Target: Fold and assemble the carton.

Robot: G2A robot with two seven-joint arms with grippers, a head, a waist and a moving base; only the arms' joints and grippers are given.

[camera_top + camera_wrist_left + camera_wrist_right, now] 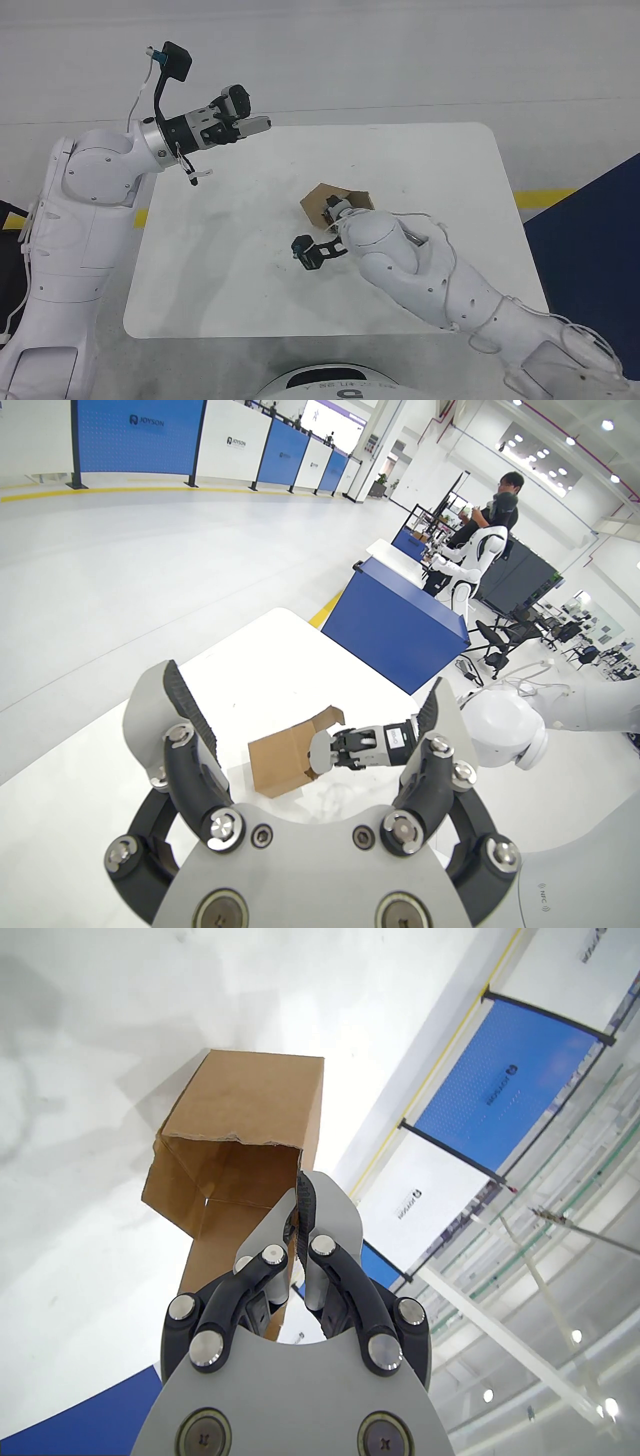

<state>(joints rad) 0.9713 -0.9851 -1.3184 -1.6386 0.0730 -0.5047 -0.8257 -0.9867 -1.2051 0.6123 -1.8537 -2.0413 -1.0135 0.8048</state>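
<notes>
A small brown carton (328, 199) lies near the middle of the white table (250, 250), partly folded into a box with one end open and a flap sticking out. My right gripper (299, 1200) is shut on one wall of the carton (250, 1108) at its open end. From the left wrist view the carton (282, 757) rests on the table with the right gripper (325, 756) clamped on its edge. My left gripper (305, 710) is open, raised over the table's far left corner, well apart from the carton. In the top view the left gripper (250, 118) points right, along the table's far side.
The right arm (420, 265) stretches across the table's near right part. A blue cabinet (590, 230) stands just right of the table. The table's left half (200, 270) holds nothing.
</notes>
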